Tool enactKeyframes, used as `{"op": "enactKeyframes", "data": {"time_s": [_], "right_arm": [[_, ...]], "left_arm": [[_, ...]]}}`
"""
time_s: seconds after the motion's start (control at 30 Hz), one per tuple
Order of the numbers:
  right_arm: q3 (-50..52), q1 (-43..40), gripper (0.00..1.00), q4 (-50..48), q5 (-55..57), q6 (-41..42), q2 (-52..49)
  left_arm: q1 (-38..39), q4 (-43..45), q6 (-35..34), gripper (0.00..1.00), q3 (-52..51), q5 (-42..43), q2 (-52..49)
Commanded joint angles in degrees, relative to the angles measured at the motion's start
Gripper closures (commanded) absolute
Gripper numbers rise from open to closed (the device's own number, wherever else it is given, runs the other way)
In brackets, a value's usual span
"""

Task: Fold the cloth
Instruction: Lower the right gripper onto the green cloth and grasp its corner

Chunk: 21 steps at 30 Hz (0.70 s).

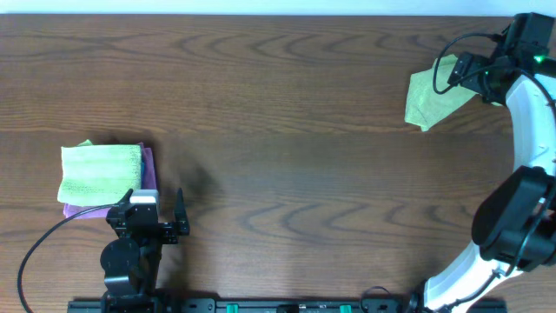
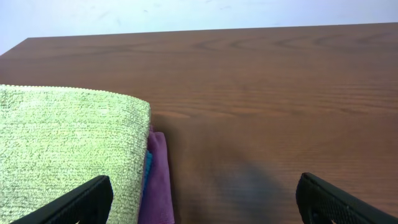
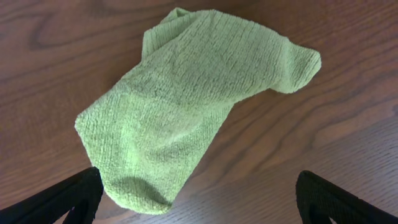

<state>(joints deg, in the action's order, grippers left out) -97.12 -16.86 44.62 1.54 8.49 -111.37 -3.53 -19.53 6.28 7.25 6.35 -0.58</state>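
At the near left of the table [image 1: 278,130], a folded green cloth [image 2: 62,149] sits on top of a small stack. The left wrist view cuts it off at the left and bottom edges, so its full outline shows only from overhead. Under it a purple cloth [image 2: 160,180] sticks out on the right side. Between the two is a blue layer [image 2: 148,169], visible only as a thin sliver, so what it is cannot be made out. The left gripper [image 2: 205,180] is raised, just near and right of the stack. Its jaws are spread wide and hold nothing, and only the tips of its fingers [image 2: 87,199] are in frame.

At the far right lies the crumpled green cloth [image 3: 193,106]. It is unfolded and lies flat on the wood in an irregular, elongated shape, with one rounded lobe turned out to the side and soft creases along its ribbed surface. The right gripper [image 3: 199,183] hangs over it, released, with one of its fingers [image 3: 74,196] on either side of the cloth's near end and apart from it. From overhead, cables [image 1: 452,65] and the wrist body cover the cloth's right edge and hide the fingertips.
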Motion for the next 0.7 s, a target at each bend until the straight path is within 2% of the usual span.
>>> {"op": "enactKeyframes", "data": {"time_s": [0.0, 0.2, 0.67], "right_arm": [[-1.4, -0.1, 0.01, -0.4, -0.1, -0.3, 0.1], [-1.4, -1.0, 0.01, 0.4, -2.4, 5.9, -0.1], [-1.5, -1.1, 0.01, -2.4, -4.1, 9.2, -7.7]], "left_arm": [[0.2, -0.7, 1.0, 0.05, -1.2, -0.8, 0.4], [0.2, -0.6, 1.0, 0.05, -1.2, -0.8, 0.4], [0.2, -0.6, 1.0, 0.05, -1.2, -0.8, 0.4]]}}
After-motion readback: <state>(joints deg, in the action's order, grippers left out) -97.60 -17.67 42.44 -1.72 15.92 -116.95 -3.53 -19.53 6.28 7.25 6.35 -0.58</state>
